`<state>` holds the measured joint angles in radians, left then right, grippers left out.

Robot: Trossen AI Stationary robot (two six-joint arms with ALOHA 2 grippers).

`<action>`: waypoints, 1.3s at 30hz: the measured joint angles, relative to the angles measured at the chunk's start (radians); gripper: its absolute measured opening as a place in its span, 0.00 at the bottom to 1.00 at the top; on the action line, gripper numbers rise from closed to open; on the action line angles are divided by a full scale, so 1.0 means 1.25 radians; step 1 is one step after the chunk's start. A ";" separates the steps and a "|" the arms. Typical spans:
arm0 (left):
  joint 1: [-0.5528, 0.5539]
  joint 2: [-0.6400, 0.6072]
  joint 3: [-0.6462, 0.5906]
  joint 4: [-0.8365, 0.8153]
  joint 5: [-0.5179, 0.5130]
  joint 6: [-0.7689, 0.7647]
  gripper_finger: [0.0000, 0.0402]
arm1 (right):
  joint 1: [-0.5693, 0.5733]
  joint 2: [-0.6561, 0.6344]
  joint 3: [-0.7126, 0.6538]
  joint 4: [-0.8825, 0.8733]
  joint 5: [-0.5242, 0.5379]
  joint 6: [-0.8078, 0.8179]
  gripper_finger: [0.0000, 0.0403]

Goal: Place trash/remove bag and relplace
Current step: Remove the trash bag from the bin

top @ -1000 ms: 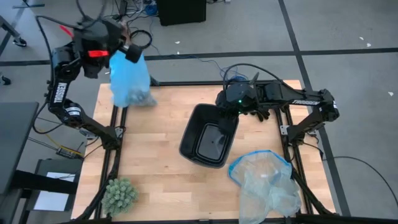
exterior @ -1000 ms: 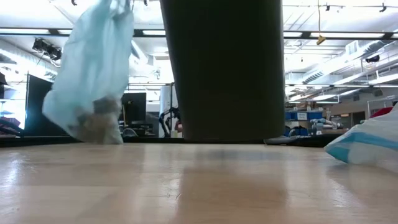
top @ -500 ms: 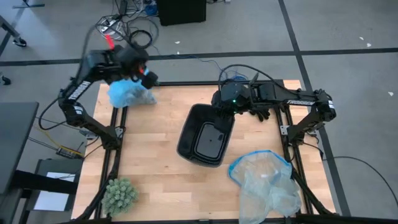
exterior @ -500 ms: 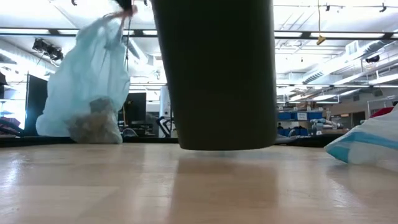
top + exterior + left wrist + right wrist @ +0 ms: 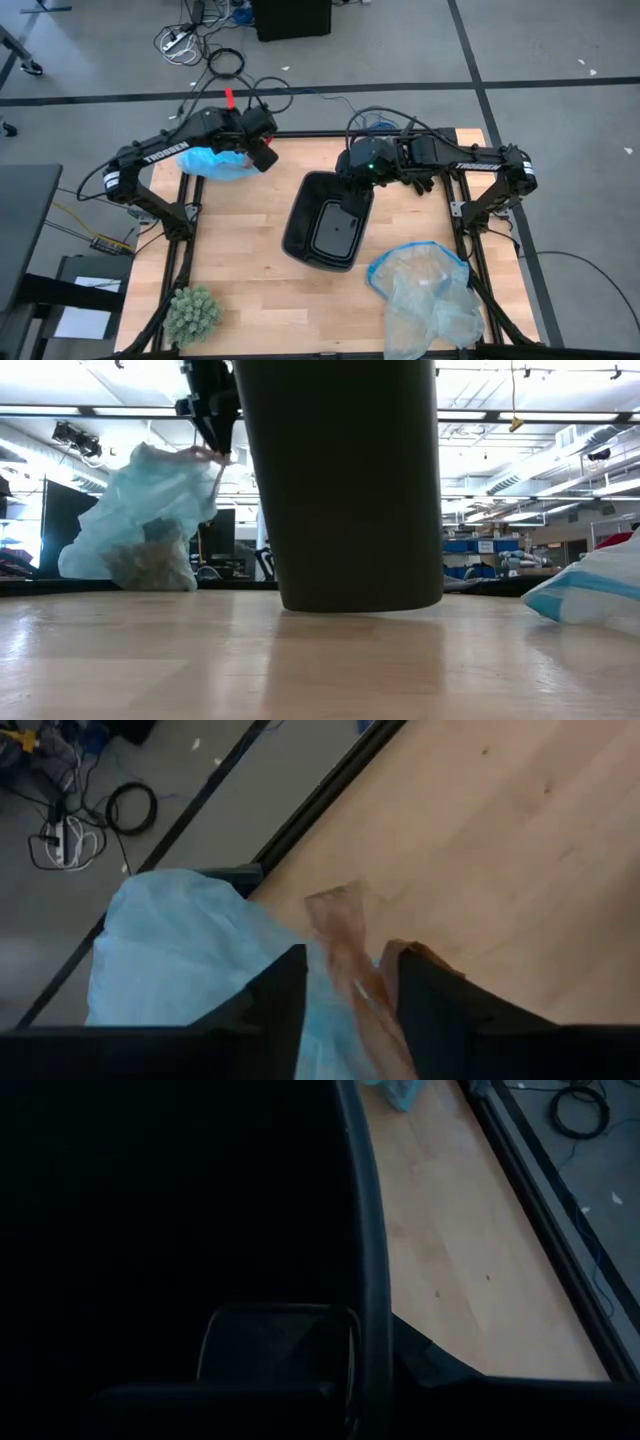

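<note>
Left gripper (image 5: 262, 150) is opening around the gathered neck of the bag (image 5: 215, 164), which rests on the table (image 5: 240, 250) at its far left corner, well left of the bin (image 5: 330, 222), with trash (image 5: 150, 565) showing dimly through its bottom. Right gripper (image 5: 352, 172) is at the bin's far rim, one finger inside and one outside the wall, gripping it. A paler bag (image 5: 430, 295) lies just beside the bin's near right side; a plant ball (image 5: 192, 312) sits well apart, near left.

The bag (image 5: 215, 163) sits at the table's (image 5: 250, 270) far-left corner; bin (image 5: 330, 220) mid-table; plant ball (image 5: 192, 313) near-left.
</note>
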<state>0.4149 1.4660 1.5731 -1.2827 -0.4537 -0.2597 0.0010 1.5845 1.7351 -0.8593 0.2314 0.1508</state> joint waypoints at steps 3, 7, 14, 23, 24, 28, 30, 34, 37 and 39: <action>-0.002 -0.001 -0.011 0.008 -0.001 -0.007 0.44 | 0.000 0.000 0.000 0.001 -0.008 -0.015 0.06; -0.019 -0.001 0.011 -0.005 0.000 -0.019 0.49 | -0.009 0.000 0.000 0.001 -0.018 -0.064 0.06; -0.108 -0.001 0.142 -0.039 0.017 -0.044 0.56 | -0.048 0.000 -0.016 0.041 -0.063 -0.161 0.06; -0.206 -0.002 0.336 -0.036 -0.020 -0.059 0.58 | -0.153 0.001 -0.018 0.117 -0.253 -0.297 0.07; -0.210 -0.003 0.343 -0.036 -0.024 -0.068 0.58 | -0.164 0.005 -0.018 0.120 -0.273 -0.300 0.07; -0.213 -0.002 0.346 -0.089 -0.053 -0.119 0.58 | -0.198 0.034 -0.018 0.145 -0.327 -0.319 0.06; -0.211 0.003 0.340 -0.177 -0.112 -0.160 0.57 | -0.212 0.053 -0.018 0.155 -0.365 -0.318 0.07; -0.190 -0.009 0.265 -0.213 -0.208 -0.205 0.57 | -0.221 0.102 -0.016 0.169 -0.402 -0.303 0.07; -0.175 -0.026 0.219 -0.215 -0.215 -0.220 0.57 | -0.214 0.136 -0.015 0.165 -0.420 -0.284 0.07; -0.158 -0.026 0.192 -0.239 -0.262 -0.233 0.58 | -0.210 0.142 -0.014 0.174 -0.420 -0.275 0.08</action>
<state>0.2173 1.4331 1.8128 -1.5820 -0.7811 -0.5504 -0.2619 1.7617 1.7172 -0.6419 -0.2933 -0.1929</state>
